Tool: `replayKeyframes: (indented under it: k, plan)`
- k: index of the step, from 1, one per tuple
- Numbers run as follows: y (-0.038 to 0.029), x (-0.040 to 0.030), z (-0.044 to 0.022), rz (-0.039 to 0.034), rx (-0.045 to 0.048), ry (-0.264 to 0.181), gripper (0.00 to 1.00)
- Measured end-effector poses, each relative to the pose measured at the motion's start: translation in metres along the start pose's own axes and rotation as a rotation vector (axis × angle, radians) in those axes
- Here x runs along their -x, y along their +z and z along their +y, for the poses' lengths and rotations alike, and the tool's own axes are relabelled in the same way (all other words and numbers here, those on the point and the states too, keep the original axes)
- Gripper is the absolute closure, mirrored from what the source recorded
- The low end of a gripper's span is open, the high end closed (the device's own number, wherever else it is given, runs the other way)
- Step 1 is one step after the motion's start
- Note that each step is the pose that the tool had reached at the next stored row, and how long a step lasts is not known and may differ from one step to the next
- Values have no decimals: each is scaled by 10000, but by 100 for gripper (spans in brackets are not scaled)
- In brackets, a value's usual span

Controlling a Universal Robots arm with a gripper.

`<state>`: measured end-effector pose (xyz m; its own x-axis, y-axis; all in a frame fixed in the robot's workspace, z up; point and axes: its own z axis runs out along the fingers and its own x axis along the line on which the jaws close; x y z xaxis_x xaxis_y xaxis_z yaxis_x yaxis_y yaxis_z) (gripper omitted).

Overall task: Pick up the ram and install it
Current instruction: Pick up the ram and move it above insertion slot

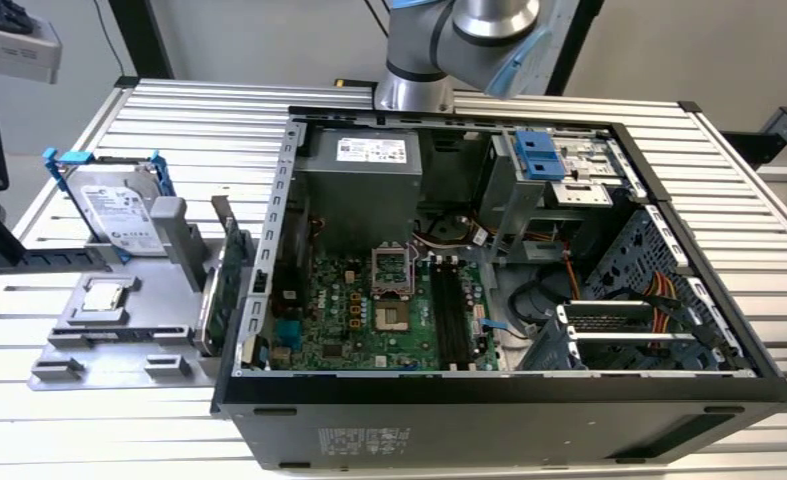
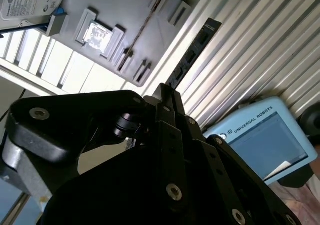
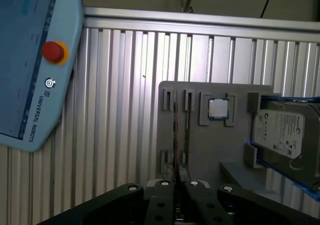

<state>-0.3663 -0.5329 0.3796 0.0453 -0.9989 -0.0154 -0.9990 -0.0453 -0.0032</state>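
Ram (image 2: 194, 54) in gripper (image 2: 166, 88): broadside second wrist view, edge-on first wrist view.

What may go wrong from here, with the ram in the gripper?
1. The ram is thin and held in the closed gripper; a gripper slightly off line may knock or bend it.
2. The memory slots sit inside the open case near cables, so the stick may snag there.

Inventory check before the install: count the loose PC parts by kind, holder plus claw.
hard drive: 1, on the gray holder
processor chip: 1, on the holder
expansion card: 1, standing on edge in the holder
ram: 2, one in the claw, one in the holder
Total: 5
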Motion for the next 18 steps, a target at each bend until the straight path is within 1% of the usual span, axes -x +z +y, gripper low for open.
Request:
replayKeyframes:
  k: [2,7,12,18]
  plan:
    - [-11,0,0,-1,-1,0,100]
    - [-15,0,-4,0,0,-2,100]
    - [-14,-3,-71,0,2,-1,100]
    - [-14,-7,-167,-1,4,0,100]
